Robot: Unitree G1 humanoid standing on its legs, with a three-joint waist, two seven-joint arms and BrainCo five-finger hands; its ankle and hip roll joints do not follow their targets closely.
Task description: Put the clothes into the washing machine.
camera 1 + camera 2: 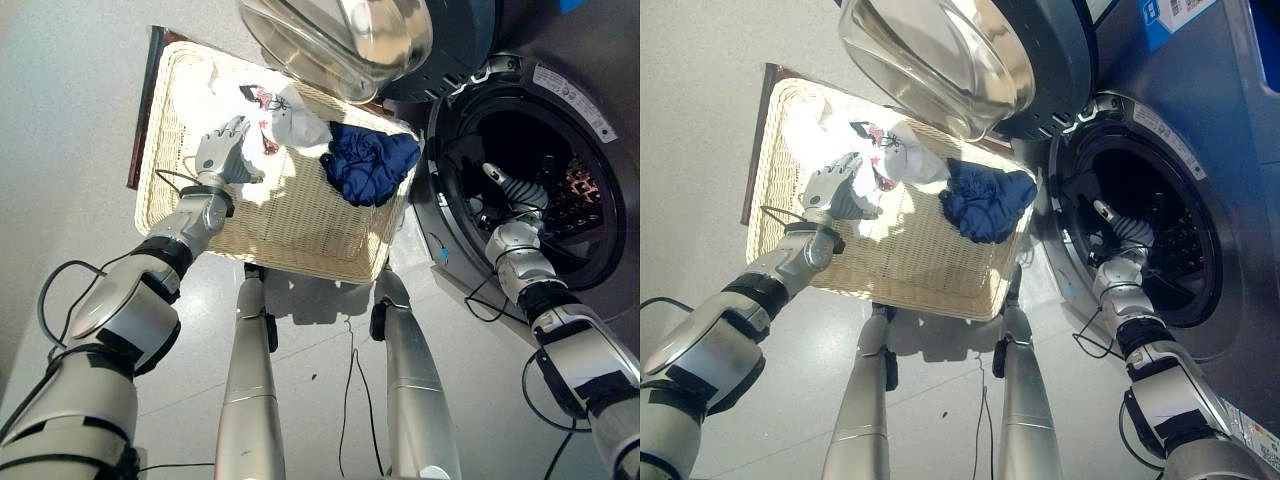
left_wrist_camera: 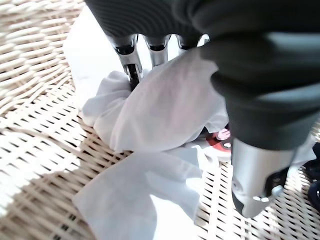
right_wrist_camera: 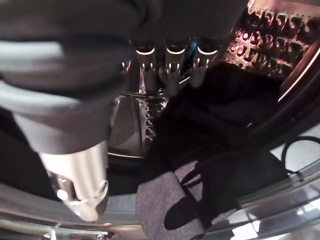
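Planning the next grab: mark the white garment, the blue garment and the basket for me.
white garment (image 2: 165,115), left wrist view, bunched middle fold
blue garment (image 1: 368,165), left eye view, centre of the heap
basket (image 1: 300,240), left eye view, bare woven floor

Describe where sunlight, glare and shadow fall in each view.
Left eye view: sun bleaches the white garment in the wicker basket; glare on the glass door. Left wrist view: the left hand is dark against bright cloth. Right wrist view: the drum is dim.

Silver-grey arms, dark ribbed wrist covers, dark-tipped fingers (image 2: 129,62)
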